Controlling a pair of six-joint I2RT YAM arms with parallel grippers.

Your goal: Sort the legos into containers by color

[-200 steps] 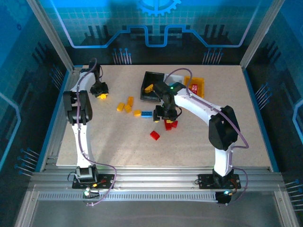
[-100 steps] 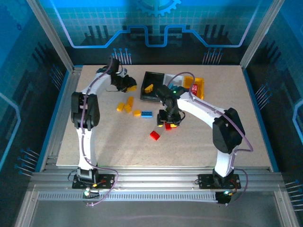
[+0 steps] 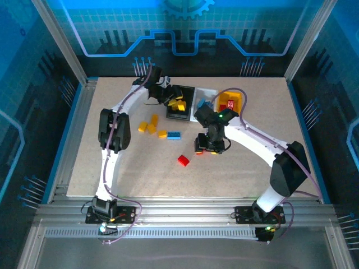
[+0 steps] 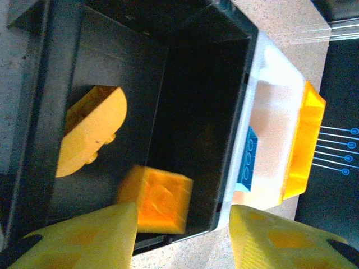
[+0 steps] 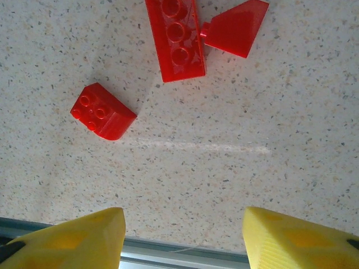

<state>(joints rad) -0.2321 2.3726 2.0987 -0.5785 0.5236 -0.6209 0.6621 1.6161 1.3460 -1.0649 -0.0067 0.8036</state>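
Your left jaws hang open and empty over the black bin (image 4: 196, 84), where two yellow legos (image 4: 154, 199) lie since yellow goes there, while your right jaws stand open and empty above three red legos (image 5: 104, 112) on the desk (image 5: 224, 168), poised for picking.

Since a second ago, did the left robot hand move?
Yes. The left gripper moved right, from near the left edge of the table to above the black bin.
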